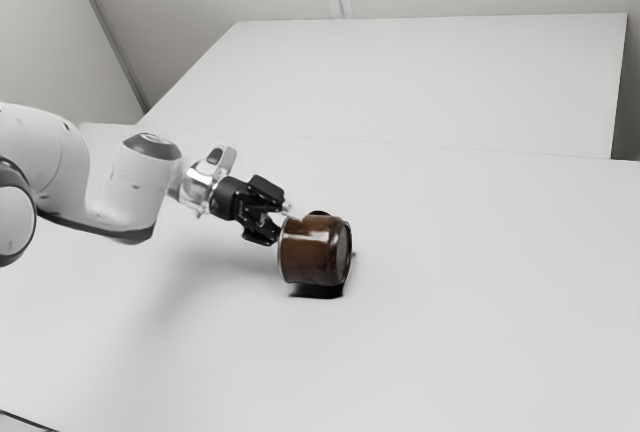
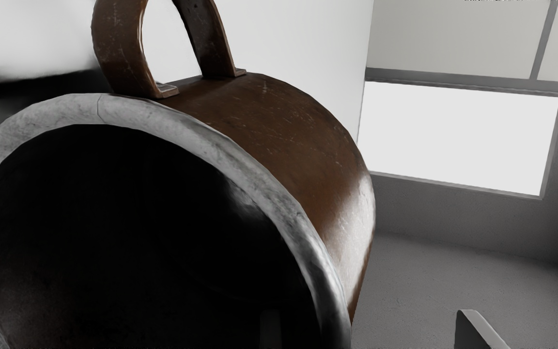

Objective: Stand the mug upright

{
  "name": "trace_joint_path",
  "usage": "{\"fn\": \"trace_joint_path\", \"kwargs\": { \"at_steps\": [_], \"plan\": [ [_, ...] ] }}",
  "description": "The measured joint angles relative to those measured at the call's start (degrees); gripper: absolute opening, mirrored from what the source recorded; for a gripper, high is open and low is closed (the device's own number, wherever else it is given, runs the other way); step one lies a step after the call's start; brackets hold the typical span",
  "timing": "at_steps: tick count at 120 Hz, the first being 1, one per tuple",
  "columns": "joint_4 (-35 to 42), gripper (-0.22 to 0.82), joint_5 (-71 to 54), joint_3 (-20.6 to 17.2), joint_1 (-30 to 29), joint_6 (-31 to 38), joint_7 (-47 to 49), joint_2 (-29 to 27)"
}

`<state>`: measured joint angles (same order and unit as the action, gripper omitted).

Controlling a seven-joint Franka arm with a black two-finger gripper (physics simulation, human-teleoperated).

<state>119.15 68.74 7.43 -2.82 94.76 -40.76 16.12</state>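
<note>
My gripper (image 1: 280, 222) is beside the mouth end of the brown mug (image 1: 312, 251), its two fingers apart. The mug lies on its side, its open end toward the gripper and its base toward the exterior view's right. Close up in the wrist view, the mug (image 2: 279, 140) shows its pale rim, dark hollow and a handle (image 2: 116, 48). Around the rim's edge, the gripper (image 2: 372, 332) has one finger outside the mug wall and a faint finger shape against the dark interior. Whether either touches the wall is hidden.
The mug is over a white table (image 1: 460, 312), with a dark patch beneath it. A raised white panel (image 1: 430, 77) stands behind the table. In the wrist view, a grey wall with a bright rectangular opening (image 2: 458, 138) lies beyond the mug.
</note>
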Motion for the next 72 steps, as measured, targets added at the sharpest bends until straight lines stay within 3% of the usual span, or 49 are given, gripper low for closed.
{"fn": "trace_joint_path", "kwargs": {
  "at_steps": [12,28,56,72],
  "plan": [
    [1.3,0.09,2.1,-0.2,0.0,-0.5,-1.2,0.1],
    [1.1,-0.06,3.2,-0.2,0.0,-0.8,-2.5,-0.1],
    [0.1,-0.15,3.0,-0.5,0.0,-0.8,-3.9,-4.3],
    [-3.0,-0.17,-3.5,-0.5,0.0,0.2,-2.9,-6.7]
  ]
}}
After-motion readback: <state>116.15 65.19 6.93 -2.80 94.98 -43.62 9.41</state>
